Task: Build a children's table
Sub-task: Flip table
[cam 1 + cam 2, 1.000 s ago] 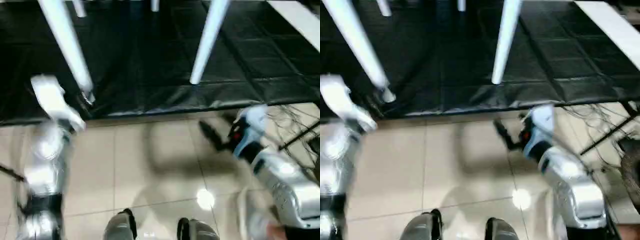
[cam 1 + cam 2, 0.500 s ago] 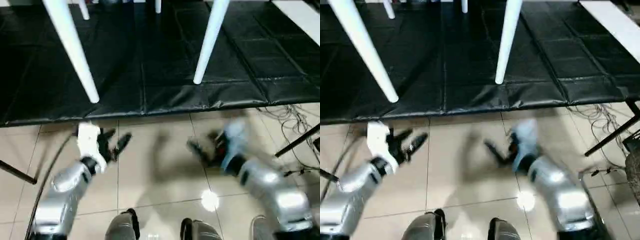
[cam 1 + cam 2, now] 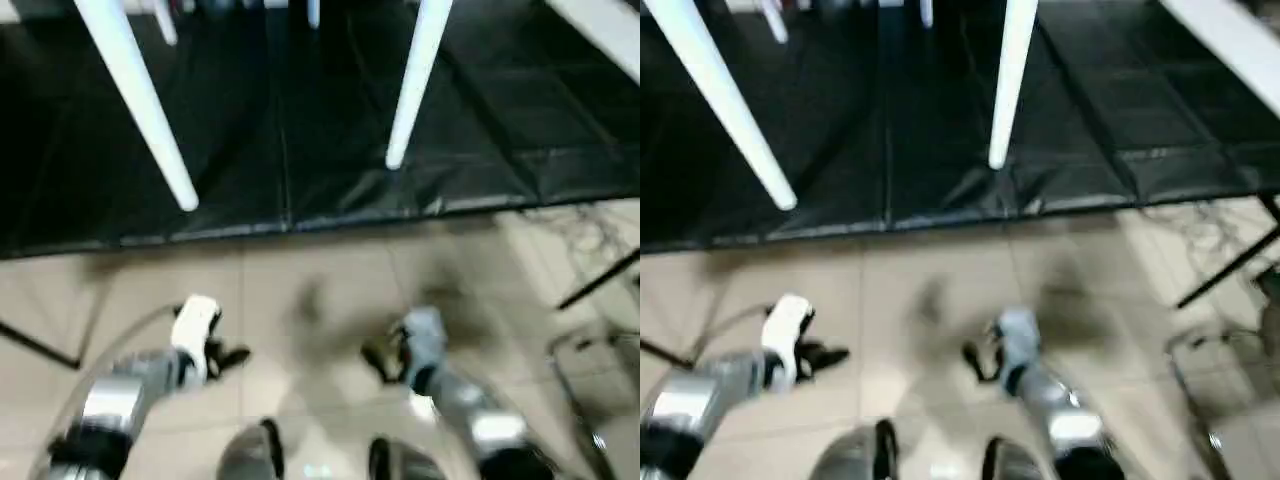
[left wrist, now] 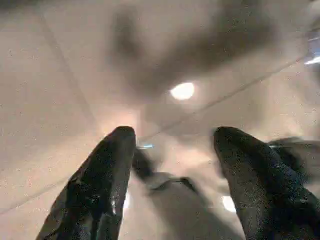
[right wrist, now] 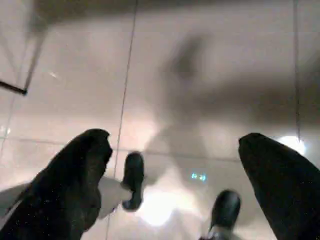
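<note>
Both sets of fingers stand open and hold nothing. The left gripper (image 3: 228,358) hangs low over the tiled floor (image 3: 320,290), its two black fingers (image 4: 102,185) spread partly apart with only floor and the robot's own feet between them in the left wrist view. The right gripper (image 3: 376,358) hangs over the floor too, close to the left one and pointing toward it, and its black fingers (image 5: 70,185) are spread very wide in the right wrist view.

Past the grippers lies the black-covered surface (image 3: 300,150), its front edge running across the head views. Well apart from both grippers, the children's table stands on it with its legs pointing toward the camera: one long white leg (image 3: 135,95) slants on the left and another leg (image 3: 415,80) rises on the right, their free ends hanging over the front part of the black cover. Two more legs (image 3: 165,20) show as short stubs farther back. A white board (image 3: 1230,40) lies at the far right corner. Dark cables (image 3: 590,235) trail over the tiles on the right.
</note>
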### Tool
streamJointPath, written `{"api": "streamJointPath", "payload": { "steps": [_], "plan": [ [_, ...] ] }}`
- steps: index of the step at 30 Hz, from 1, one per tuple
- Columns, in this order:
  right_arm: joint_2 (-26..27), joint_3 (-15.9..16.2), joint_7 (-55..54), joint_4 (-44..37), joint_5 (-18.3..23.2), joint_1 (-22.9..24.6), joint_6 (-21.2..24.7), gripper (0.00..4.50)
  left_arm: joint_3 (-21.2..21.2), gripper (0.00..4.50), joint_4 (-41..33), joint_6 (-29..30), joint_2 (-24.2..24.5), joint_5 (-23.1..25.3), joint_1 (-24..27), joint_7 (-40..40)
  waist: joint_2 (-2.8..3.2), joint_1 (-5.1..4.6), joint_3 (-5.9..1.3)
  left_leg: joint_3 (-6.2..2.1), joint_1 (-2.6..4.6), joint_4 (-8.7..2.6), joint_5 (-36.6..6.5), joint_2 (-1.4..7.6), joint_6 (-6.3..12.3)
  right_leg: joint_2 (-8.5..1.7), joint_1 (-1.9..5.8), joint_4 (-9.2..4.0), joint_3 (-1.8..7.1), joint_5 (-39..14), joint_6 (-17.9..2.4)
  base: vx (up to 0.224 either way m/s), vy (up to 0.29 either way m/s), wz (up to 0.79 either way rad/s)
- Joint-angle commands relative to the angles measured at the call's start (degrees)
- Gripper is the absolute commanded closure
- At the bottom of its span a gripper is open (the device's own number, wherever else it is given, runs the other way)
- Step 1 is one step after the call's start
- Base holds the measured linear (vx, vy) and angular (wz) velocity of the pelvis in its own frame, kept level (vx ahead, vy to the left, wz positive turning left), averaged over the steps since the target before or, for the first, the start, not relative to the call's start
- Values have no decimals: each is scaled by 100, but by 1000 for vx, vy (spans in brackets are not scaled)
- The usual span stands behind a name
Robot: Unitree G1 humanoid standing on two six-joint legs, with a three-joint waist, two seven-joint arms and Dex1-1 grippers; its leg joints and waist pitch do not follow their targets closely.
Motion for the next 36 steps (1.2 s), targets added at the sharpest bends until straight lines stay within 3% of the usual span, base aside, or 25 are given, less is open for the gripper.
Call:
{"api": "streamJointPath", "payload": {
  "steps": [1,2,3,4,5,8,12,13,14,15,17,18,20,21,23,25,28,29,31,34,36],
  "plan": [
    [99,-39,-91,816,-117,-68,-323,0,133,157,974,-344,-385,24,-29,342,1,-33,-477,-185,216,-384,-1480,323,11,-404,252,-362,275,-352,-1525,0,0,0],
    [256,-122,-173,1410,-151,-203,-460,0,198,157,1556,-565,-619,-6,-91,555,-45,-49,-514,-168,207,-345,-1344,317,99,-433,266,-368,279,-318,-1622,0,0,0],
    [276,-149,-181,1525,-163,-208,-514,0,178,157,1638,-611,-658,-1,-71,586,-15,-35,-527,-180,197,-350,-1278,337,136,-444,267,-375,276,-318,-1641,0,0,0],
    [353,-151,-288,1722,-215,-216,-557,0,187,157,1818,-649,-760,-3,0,758,-126,-63,-575,-161,203,-351,-1272,360,193,-431,291,-384,279,-313,-1628,0,0,0],
    [524,-238,-537,2058,-216,-220,-582,0,367,157,2119,-669,-957,-130,172,1060,-54,-67,-572,-172,187,-361,-1235,380,246,-432,262,-369,267,-221,-1640,0,0,0],
    [655,-324,-715,2262,-192,-203,-586,0,501,157,2318,-681,-1090,-153,316,1323,-53,-108,-570,-183,215,-407,-1762,411,153,-422,231,-407,265,-535,-1624,0,0,0],
    [764,-401,-1159,2483,-228,-146,-534,0,902,157,2521,-998,-1448,-371,605,1368,-117,-148,-442,-233,276,-463,-2676,414,-170,-491,158,-594,300,-2124,-1299,0,0,0],
    [772,-401,-1199,2563,-265,-160,-585,0,976,157,2639,-1135,-1504,-392,599,1366,-131,-144,-408,-255,345,-470,-3056,416,-286,-496,98,-667,309,-2735,-1108,0,0,0],
    [776,-402,-1210,2621,-292,-173,-631,0,1012,157,2728,-1229,-1531,-397,585,1364,-120,-142,-390,-278,379,-466,-3225,414,-339,-501,65,-689,319,-2951,-1038,0,0,0],
    [866,-406,-1265,2748,-372,-170,-713,0,895,157,2856,-1479,-1673,-288,651,1407,-268,-185,-376,-301,376,-482,-3395,400,-390,-507,70,-757,309,-3387,-831,0,0,0],
    [925,-415,-1344,2807,-427,-157,-709,0,821,157,2902,-1555,-1749,-234,711,1520,-226,-191,-369,-341,376,-523,-3412,422,-438,-525,65,-771,312,-3552,-664,0,0,0],
    [982,-388,-1410,2879,-518,-157,-551,0,815,157,2955,-1603,-1799,-178,762,1642,-230,-207,-391,-344,385,-545,-3438,416,-459,-496,76,-766,299,-3419,-632,0,0,0],
    [1036,-379,-1495,2920,-568,-147,-490,0,915,157,2990,-1682,-1826,-167,801,1644,-248,-245,-418,-342,303,-616,-3165,407,-420,-465,139,-711,282,-2909,-655,0,0,0],
    [1048,-389,-1519,2923,-568,-141,-515,0,944,157,2996,-1708,-1832,-161,809,1638,-248,-245,-418,-342,303,-616,-3165,407,-420,-465,139,-711,282,-2909,-655,0,0,0],
    [1094,-371,-1704,2918,-614,-120,-640,0,1072,157,3005,-1895,-1806,-186,814,1738,-254,-273,-448,-303,296,-608,-2952,407,-319,-447,120,-682,305,-2256,-776,0,0,0],
    [1162,-466,-1910,2926,-574,-108,-711,0,1184,157,3048,-2041,-1765,-233,746,1816,-270,-283,-464,-275,316,-590,-2899,402,-251,-435,107,-666,318,-1976,-855,0,0,0],
    [1281,-500,-2006,2971,-602,-97,-684,0,1173,157,3145,-2048,-1725,-202,636,1821,-262,-276,-453,-245,312,-575,-2805,390,-152,-419,113,-649,325,-1717,-919,0,0,0],
    [1391,-461,-2057,2996,-714,-87,-626,0,1106,157,3177,-2043,-1723,-113,605,1798,-232,-264,-442,-242,313,-579,-2785,397,-123,-417,109,-650,324,-1677,-933,0,0,0],
    [1460,-482,-2099,3007,-746,-81,-589,0,1116,157,3198,-2034,-1744,-88,596,1777,-254,-263,-456,-236,298,-571,-2678,393,-94,-414,131,-638,319,-1617,-956,0,0,0],
    [757,-557,-1609,2943,-681,-111,-539,0,1153,157,3270,-2090,-1759,-55,611,1776,-241,-252,-467,-221,279,-557,-2456,394,-4,-421,160,-614,319,-1320,-1024,0,0,0],
    [661,-572,-1552,2946,-686,-125,-542,0,1174,157,3396,-2135,-1769,3,603,1770,-246,-245,-478,-203,272,-542,-2189,396,133,-407,188,-591,308,-985,-1102,0,0,0]
  ]
}}
